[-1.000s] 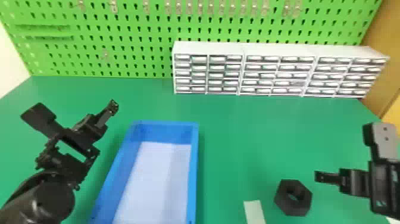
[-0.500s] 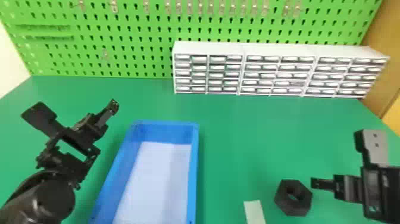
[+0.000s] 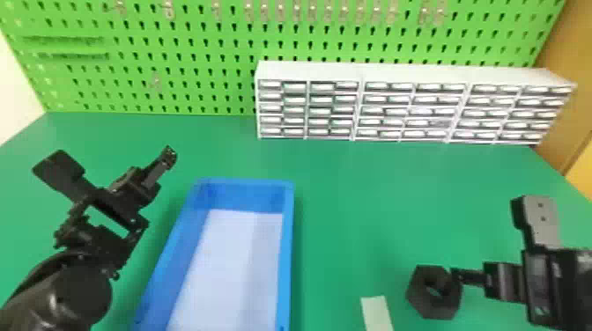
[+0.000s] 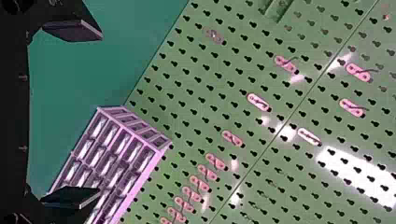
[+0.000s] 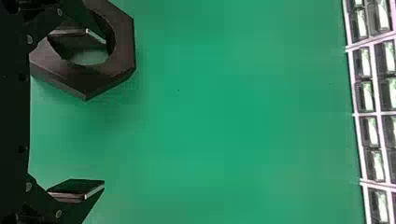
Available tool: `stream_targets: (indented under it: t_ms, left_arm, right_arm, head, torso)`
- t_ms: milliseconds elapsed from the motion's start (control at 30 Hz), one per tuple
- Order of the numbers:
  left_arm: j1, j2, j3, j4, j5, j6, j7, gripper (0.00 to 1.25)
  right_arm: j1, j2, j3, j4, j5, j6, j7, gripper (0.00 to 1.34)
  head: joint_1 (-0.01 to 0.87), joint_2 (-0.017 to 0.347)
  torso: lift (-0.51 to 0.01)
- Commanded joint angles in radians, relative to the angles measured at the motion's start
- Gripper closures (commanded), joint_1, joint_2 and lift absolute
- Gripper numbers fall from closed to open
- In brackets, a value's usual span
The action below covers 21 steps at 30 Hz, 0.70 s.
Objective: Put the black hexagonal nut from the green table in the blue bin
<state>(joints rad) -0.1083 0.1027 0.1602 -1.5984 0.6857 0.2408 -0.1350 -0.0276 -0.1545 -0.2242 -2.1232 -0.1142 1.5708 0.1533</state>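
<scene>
I had not completed pick-up: the nut (image 3: 434,309) lay ungripped on the tabletop (image 3: 352,211), outside the bin (image 3: 291,255). My right end effector (image 5: 99,112) was released, one finger (image 5: 77,41) at the nut; the left end effector (image 4: 95,113) was also released. Gripping, lifting, transfer and placement remained.

By your right jaws, you are seeing the black hexagonal nut (image 3: 423,304) on the plain green table (image 3: 352,211). Between both pairs of jaws, the blue bin (image 3: 289,246) is showing a pale floor. Beyond them, dark slots are dotting the bright green pegboard (image 3: 189,77) behind a white-gridded cabinet (image 3: 396,75).
</scene>
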Motion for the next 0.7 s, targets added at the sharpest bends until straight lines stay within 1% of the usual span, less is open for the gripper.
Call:
stream_targets:
  t_ms: [0,667]
  left_arm:
    - [-0.001,0.000,-0.001,0.000,0.000,0.000,0.000,0.11]
    - [-0.002,0.000,-0.001,0.000,0.000,0.000,0.000,0.11]
  right_arm:
    - [-0.003,0.003,0.005,0.019,-0.010,0.001,0.000,0.23]
    - [-0.003,0.003,0.017,0.045,-0.018,0.001,0.000,0.23]
  head:
    - [0.666,0.032]
    - [0.666,0.032]
  torso:
    - [-0.100]
    - [-0.100]
